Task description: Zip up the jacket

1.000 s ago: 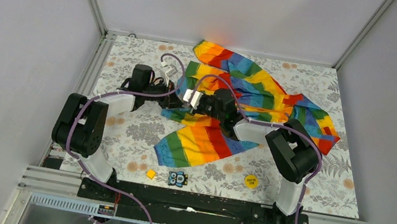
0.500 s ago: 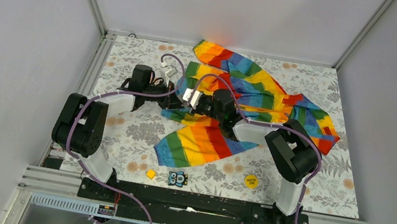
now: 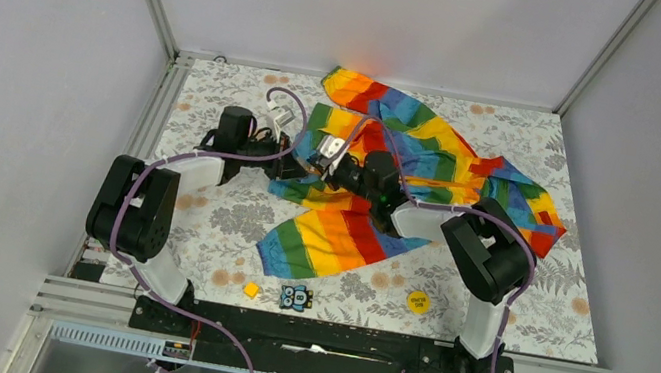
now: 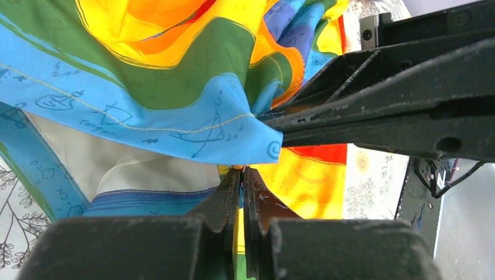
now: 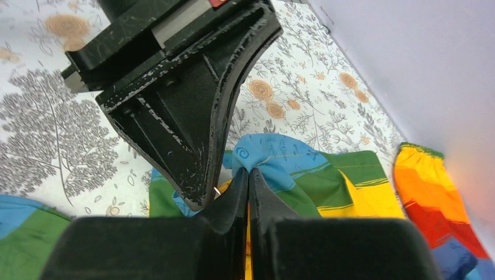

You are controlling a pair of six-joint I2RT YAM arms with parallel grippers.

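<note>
The rainbow-striped jacket (image 3: 433,158) lies crumpled from the table's middle to the back right, one sleeve (image 3: 333,238) stretched toward the front. Both grippers meet at its left edge. My left gripper (image 3: 297,171) is shut; in the left wrist view its tips (image 4: 242,170) pinch a small orange bit at the jacket's edge under a blue fold (image 4: 175,111). My right gripper (image 3: 322,163) is shut on that blue fold (image 5: 274,154), its tips (image 5: 248,173) right beside the left gripper's fingers (image 5: 187,116). The zipper is mostly hidden by folds.
A yellow disc (image 3: 417,300), a small yellow cube (image 3: 251,289) and a small owl-patterned piece (image 3: 296,297) lie near the front edge. Metal frame rails (image 3: 152,106) border the floral tabletop, with grey walls around.
My right gripper has shifted slightly up and to the right and tilted, pulling the pinched fold with it. The left gripper has stayed in place.
</note>
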